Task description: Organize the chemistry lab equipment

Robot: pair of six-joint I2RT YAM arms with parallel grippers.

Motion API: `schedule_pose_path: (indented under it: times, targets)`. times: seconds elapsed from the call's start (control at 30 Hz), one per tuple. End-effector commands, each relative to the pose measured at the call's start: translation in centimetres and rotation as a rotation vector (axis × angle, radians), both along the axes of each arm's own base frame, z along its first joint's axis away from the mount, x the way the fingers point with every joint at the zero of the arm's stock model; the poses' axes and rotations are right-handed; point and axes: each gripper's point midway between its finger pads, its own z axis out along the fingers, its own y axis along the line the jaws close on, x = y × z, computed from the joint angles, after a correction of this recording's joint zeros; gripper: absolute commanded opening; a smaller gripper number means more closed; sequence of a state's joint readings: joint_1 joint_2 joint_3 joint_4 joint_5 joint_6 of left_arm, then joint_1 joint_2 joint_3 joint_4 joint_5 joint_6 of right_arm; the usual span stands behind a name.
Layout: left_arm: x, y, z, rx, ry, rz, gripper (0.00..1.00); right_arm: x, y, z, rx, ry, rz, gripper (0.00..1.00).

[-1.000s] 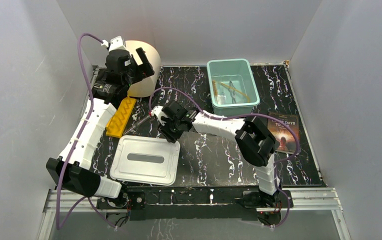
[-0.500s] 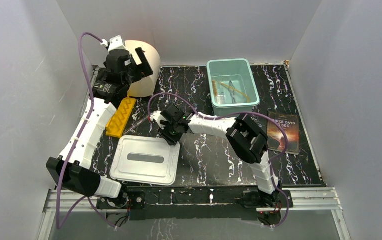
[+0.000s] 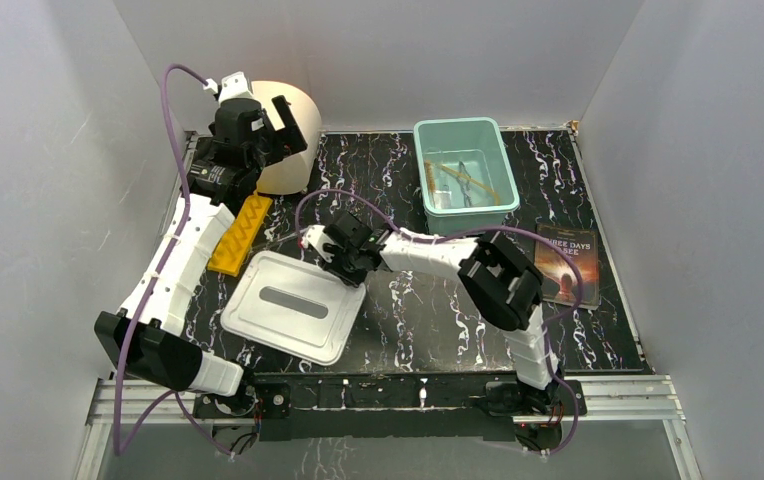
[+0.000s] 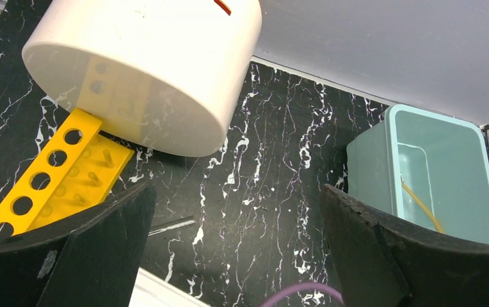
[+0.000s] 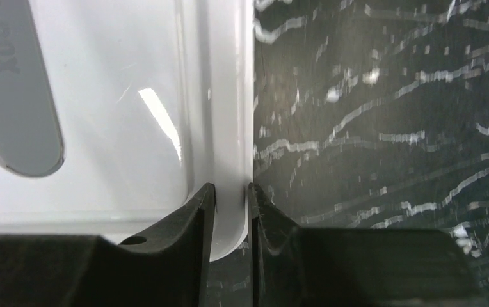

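Top external view: metal tongs (image 3: 470, 186) and tan rubber tube (image 3: 430, 177) already lie in the teal bin (image 3: 428, 130). The yellow holed rack (image 3: 241, 235) lies outside it, beside the cream cylinder (image 3: 303, 110). The left gripper (image 4: 239, 211) hovers nearby, jaws wide apart and empty. The right gripper (image 5: 231, 192) pinches the rim of the white lid (image 3: 293, 305). Judged outstanding: storing the rack, fitting the lid.

I'm seeing the white lid (image 5: 133, 115) gleaming as glossy plastic (a highlight is streaking across it), the marbled tabletop (image 5: 383, 128) looking polished, the yellow holed rack (image 4: 85, 173) looking matt plastic, and the teal bin (image 4: 367, 163) showing opaque plastic.
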State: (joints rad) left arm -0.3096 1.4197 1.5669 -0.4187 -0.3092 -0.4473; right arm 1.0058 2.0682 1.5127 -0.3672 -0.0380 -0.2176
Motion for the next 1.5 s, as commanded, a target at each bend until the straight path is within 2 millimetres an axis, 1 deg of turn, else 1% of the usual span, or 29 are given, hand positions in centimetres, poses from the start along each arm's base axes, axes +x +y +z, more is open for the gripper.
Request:
schedule_pose_path:
  times: [0.0,0.07,0.17,0.27,0.33,0.37,0.47,0.57,0.67,0.8,0.83,0.9,1.0,1.1,1.17,1.23,1.3,1.33,1.4,1.47]
  targets:
    - [0.2,0.3,2.2,-0.002,-0.054,0.008,0.98,-0.6,-4.1,1.7,-0.079,-0.085,0.063,0.07]
    - [0.2,0.2,1.9,-0.007,-0.048,0.005,0.98,-1.1,-5.2,1.8,-0.089,-0.102,0.094,0.06]
    - [0.3,-0.1,1.5,-0.016,-0.039,-0.002,0.98,-1.9,-6.3,2.4,-0.087,-0.113,0.121,0.04]
    - [0.4,-0.4,1.1,-0.034,-0.029,-0.011,0.98,-1.7,-7.6,2.8,-0.102,-0.133,0.076,0.0]
    - [0.4,-0.9,0.4,-0.055,-0.016,-0.025,0.98,-0.9,-8.2,3.2,-0.095,-0.164,0.002,0.0]
    - [0.3,-1.2,-0.1,-0.068,-0.005,-0.035,0.98,-0.8,-8.5,3.3,-0.093,-0.162,-0.033,0.0]
    - [0.0,-2.0,-2.5,-0.113,0.052,-0.05,0.98,-0.9,-9.1,3.9,-0.052,-0.155,-0.103,0.0]
    - [-0.7,-2.3,-4.9,-0.143,0.117,-0.045,0.98,-0.9,-10.1,4.5,-0.013,-0.113,-0.188,0.0]
    - [-1.4,-2.1,-6.3,-0.155,0.157,-0.025,0.98,-0.6,-11.7,4.4,-0.016,-0.105,-0.258,0.0]
    - [-2.5,-1.6,-7.9,-0.168,0.211,0.012,0.98,-0.5,-12.9,4.5,-0.009,-0.089,-0.347,0.0]
    - [-3.0,-1.7,-8.4,-0.179,0.236,0.011,0.98,-0.6,-13.1,4.4,-0.001,-0.073,-0.365,0.0]
    - [-4.6,-2.3,-10.0,-0.211,0.315,-0.008,0.97,-1.5,-13.5,3.7,0.018,-0.007,-0.371,0.0]
    - [-7.9,-2.9,-13.3,-0.278,0.44,-0.007,0.95,-2.0,-14.3,3.2,0.029,0.036,-0.408,0.0]
    - [-10.8,-3.0,-16.6,-0.328,0.538,0.009,0.93,-2.0,-14.6,3.6,0.049,0.064,-0.41,0.0]
    - [-12.8,-2.8,-18.2,-0.333,0.61,0.021,0.92,-2.0,-14.7,3.6,0.068,0.106,-0.412,0.0]
    - [-14.7,-2.2,-19.3,-0.323,0.674,0.047,0.91,-2.0,-15.1,3.6,0.083,0.151,-0.424,0.0]
    - [-16.0,-1.9,-19.8,-0.323,0.697,0.053,0.92,-2.0,-15.2,3.8,0.114,0.198,-0.44,0.0]
    - [-16.4,-1.8,-20.1,-0.324,0.704,0.056,0.92,-2.2,-15.0,3.9,0.138,0.226,-0.441,0.0]
    - [-17.0,-2.3,-20.5,-0.349,0.728,0.034,0.92,-2.5,-14.8,3.9,0.167,0.272,-0.443,0.0]
    - [-17.1,-2.7,-20.7,-0.359,0.737,0.012,0.93,-2.5,-14.5,4.0,0.183,0.309,-0.447,0.0]
